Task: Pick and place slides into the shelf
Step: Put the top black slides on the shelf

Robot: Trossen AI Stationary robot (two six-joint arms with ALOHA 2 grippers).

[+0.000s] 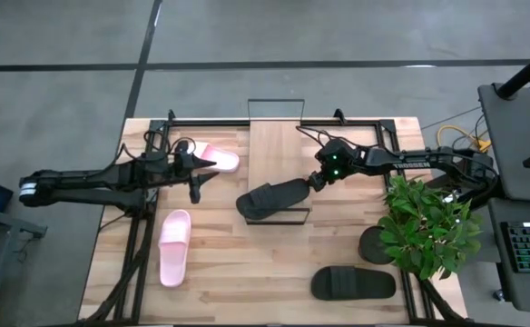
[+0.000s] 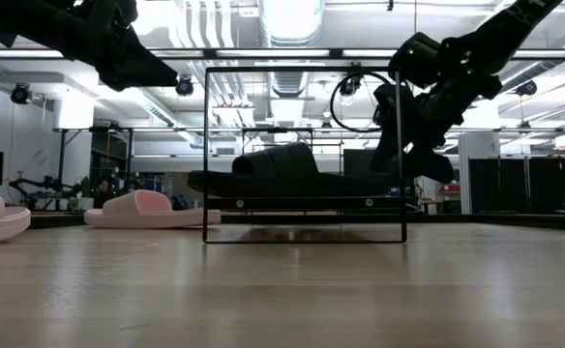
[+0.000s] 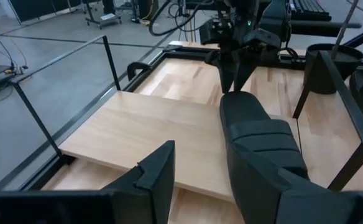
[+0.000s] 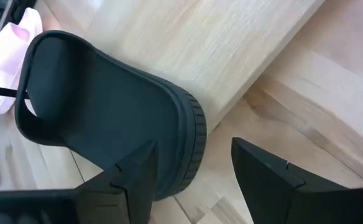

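I count one of four in: shelf (image 1: pixel 274 150) at table centre holds a black slide (image 1: pixel 272 198) at its 6 o'clock end. Black slide (image 1: pixel 354 283) at 5, pink slides (image 1: pixel 174 245) (image 1: pixel 220 159) at 8 and 10 remain. Right gripper (image 1: pixel 316 181) released; left gripper (image 1: pixel 195 170) unclenched, empty.

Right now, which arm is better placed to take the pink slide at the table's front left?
Left: its end effector hangs on that side, nearer that pink slide. The right end effector is at the black slide on the shelf.

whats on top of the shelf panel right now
One black slide lies on the shelf panel, its heel end by the open right hand. The rest of the panel is bare; what lies beneath the slide is hidden.
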